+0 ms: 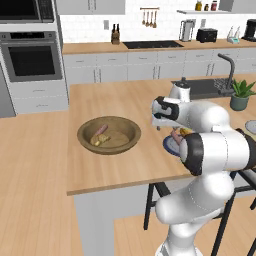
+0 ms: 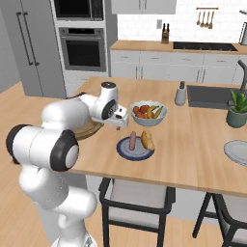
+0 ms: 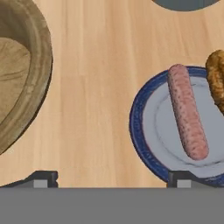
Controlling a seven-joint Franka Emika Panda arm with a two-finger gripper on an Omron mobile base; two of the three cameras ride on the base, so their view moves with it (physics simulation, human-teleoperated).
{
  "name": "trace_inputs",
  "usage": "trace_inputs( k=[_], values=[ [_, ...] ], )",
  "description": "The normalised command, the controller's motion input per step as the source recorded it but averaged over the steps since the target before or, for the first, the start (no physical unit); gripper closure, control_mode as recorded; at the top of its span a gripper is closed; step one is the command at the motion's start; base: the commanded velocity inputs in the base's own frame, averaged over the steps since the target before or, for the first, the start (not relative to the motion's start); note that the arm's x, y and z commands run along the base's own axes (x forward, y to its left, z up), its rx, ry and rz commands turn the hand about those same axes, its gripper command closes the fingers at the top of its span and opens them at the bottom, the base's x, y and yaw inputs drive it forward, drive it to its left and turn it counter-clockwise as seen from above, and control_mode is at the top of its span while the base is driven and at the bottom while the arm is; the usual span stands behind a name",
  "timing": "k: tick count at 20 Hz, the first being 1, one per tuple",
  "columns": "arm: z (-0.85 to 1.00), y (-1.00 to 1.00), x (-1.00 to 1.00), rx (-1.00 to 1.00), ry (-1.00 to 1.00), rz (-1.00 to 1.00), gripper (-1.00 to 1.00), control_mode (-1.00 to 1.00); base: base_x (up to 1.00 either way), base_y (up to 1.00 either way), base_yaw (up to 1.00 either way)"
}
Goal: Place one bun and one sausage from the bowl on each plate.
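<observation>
**No readable text**

Nothing legible appears in any view: no words, labels, brand marks, numbers or signs can be made out. The oven (image 2: 83,47) front and the small countertop appliances (image 1: 206,34) along the back wall show no readable markings at this size, and the bottles on the shelf are too small to tell.

Kitchen, evenly lit. Wood-topped island (image 2: 202,159) on a wood floor (image 1: 30,190) — dark stools (image 2: 132,207) beneath. Back wall: white tile (image 1: 165,20), grey cabinets (image 1: 145,65), wood counter, built-in oven (image 1: 31,56). In the island, a sink (image 2: 212,96) with a potted plant (image 2: 237,112) alongside.
</observation>
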Motion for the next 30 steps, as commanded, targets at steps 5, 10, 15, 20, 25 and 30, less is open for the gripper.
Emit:
trace_inputs(
  k=[5,10,15,20,25,30],
  values=[
    [0.49,0.87,0.04,0.05,0.03,-0.01,-1.00,-1.00,0.00,0.00,0.00],
    [0.29,0.64,0.01,0.11,0.01,0.00,-1.00,-1.00,0.00,0.00,0.00],
    [0.08,0.81,0.09,0.05,0.06,0.00,-1.00,-1.00,0.00,0.00,0.00],
    [-0.12,0.54,0.08,0.00,0.01,0.00,-1.00,-1.00,0.00,0.00,0.00],
    [-0.39,0.61,0.10,0.07,-0.01,-0.17,-1.00,-1.00,0.00,0.00,0.00],
    [-0.30,0.53,0.00,0.20,0.00,-0.36,-1.00,-1.00,0.00,0.00,0.00]
  ],
)
